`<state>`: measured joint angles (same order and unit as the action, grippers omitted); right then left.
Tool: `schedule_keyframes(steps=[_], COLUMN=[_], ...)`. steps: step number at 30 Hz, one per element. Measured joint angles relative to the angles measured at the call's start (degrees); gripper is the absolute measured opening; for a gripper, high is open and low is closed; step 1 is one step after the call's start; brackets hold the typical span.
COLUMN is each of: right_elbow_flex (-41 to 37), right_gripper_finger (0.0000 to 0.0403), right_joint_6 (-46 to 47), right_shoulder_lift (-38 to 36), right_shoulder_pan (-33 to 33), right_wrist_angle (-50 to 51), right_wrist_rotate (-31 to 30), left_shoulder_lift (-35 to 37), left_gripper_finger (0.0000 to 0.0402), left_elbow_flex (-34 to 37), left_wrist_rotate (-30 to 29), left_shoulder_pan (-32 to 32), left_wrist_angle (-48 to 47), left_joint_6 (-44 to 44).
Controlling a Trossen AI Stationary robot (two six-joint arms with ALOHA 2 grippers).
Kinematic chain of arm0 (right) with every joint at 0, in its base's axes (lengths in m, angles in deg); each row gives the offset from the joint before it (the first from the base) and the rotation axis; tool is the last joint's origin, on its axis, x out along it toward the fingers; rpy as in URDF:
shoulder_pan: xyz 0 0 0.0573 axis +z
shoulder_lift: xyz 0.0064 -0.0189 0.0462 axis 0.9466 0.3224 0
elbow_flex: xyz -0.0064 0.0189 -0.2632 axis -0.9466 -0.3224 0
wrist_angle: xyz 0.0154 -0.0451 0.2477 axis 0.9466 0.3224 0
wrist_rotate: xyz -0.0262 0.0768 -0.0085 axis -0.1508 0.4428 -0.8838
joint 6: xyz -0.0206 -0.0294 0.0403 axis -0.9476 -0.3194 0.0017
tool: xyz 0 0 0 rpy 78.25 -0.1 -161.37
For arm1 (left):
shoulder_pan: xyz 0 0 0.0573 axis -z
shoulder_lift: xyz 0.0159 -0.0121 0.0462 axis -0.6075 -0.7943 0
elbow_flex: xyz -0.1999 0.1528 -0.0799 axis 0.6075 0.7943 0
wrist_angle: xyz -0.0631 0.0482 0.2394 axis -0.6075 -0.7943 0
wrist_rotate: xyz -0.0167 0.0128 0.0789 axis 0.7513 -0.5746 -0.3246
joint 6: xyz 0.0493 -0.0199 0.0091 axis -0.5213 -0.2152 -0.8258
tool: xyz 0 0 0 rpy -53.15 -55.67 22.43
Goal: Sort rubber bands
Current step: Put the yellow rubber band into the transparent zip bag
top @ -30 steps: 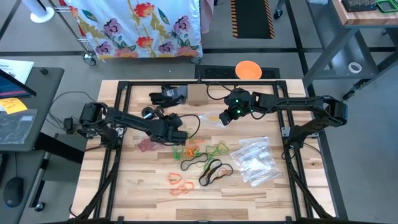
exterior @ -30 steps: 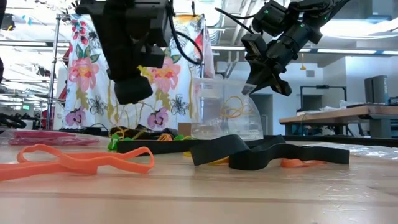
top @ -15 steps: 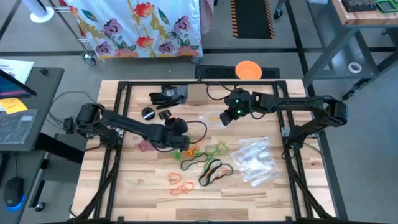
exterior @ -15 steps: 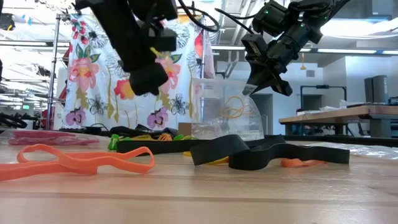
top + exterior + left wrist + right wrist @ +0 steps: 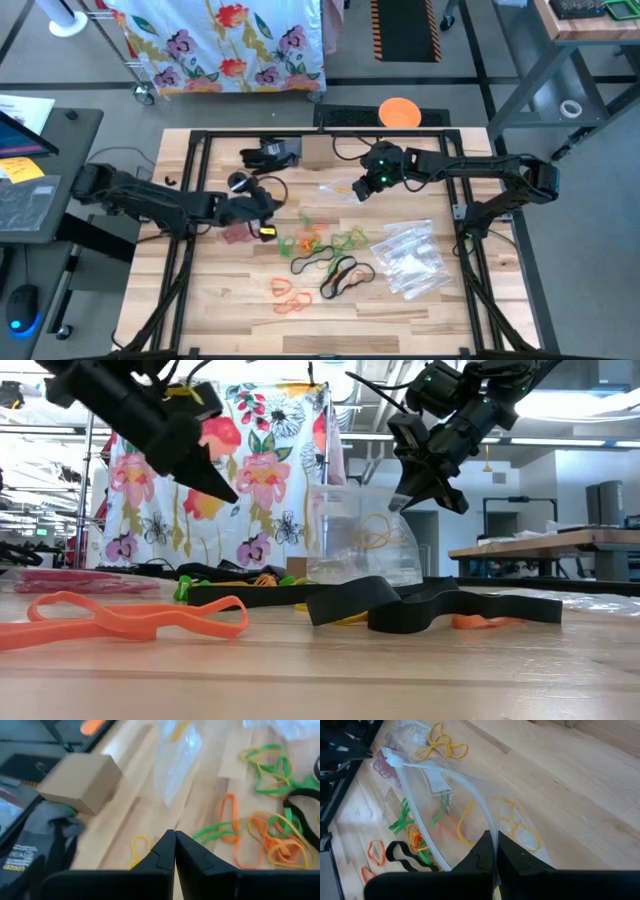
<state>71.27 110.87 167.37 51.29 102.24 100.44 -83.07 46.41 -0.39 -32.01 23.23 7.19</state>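
Observation:
Rubber bands lie mid-table: a green, orange and yellow tangle (image 5: 320, 240), black loops (image 5: 340, 272) and orange loops (image 5: 288, 295). My left gripper (image 5: 173, 836) is shut above the table to the left of the tangle (image 5: 272, 212), slanting down. A yellow band (image 5: 140, 846) lies on the wood beside its tip; nothing shows between the fingers. My right gripper (image 5: 362, 190) is shut on a clear zip bag (image 5: 470, 805) at the far middle. The bag holds yellow bands (image 5: 520, 825). My right gripper pinches the clear bag's zip rim (image 5: 492, 834) between its two fingers, slanting down from the table's right. The bag hangs open below the fingers, and its lower end (image 5: 360, 575) rests on the table.
A heap of clear bags (image 5: 410, 258) lies at the right. A bag with reddish bands (image 5: 238, 232) lies below the left gripper. A cardboard box (image 5: 318, 150) and black gear (image 5: 270, 152) stand at the far edge. The near edge of the table is bare wood (image 5: 400, 320).
My left gripper has stayed near the tangle of bands and risen a little. It has tipped from pointing steeply down to a shallow downward slant. The bag has not moved.

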Motion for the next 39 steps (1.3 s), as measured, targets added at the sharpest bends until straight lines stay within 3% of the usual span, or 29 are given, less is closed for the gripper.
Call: schedule_keyframes(steps=[9,16,21,25,33,39], right_elbow_flex=[0.0,0.0,0.0,0.0,0.0,0.0], right_gripper_finger=[0.0000,0.0000,0.0000,0.0000,0.0000,0.0000], right_joint_6=[0.0,0.0,0.0,0.0,0.0,-0.1], right_shoulder_lift=[0.0,0.0,0.0,0.0,0.0,0.0], right_shoulder_pan=[0.0,0.0,0.0,0.0,0.0,0.2], right_wrist_angle=[-0.7,-1.0,-1.0,-0.9,-0.7,-0.7], right_wrist_rotate=[0.0,0.0,0.0,0.0,0.0,0.0], left_shoulder_lift=[-0.7,-7.2,-14.3,-20.9,-31.2,-32.6], left_gripper_finger=[0.0017,0.0086,0.0134,0.0145,0.0122,0.0020], left_elbow_flex=[1.1,1.1,0.6,-1.4,-9.5,-17.5], left_wrist_rotate=[0.9,1.3,9.3,14.2,19.2,21.2], left_shoulder_pan=[-2.5,-3.8,-6.4,-8.9,-11.2,-10.7], left_wrist_angle=[2.0,4.9,7.6,7.1,-0.8,-12.0], left_joint_6=[4.6,2.1,4.9,5.3,5.4,5.7])
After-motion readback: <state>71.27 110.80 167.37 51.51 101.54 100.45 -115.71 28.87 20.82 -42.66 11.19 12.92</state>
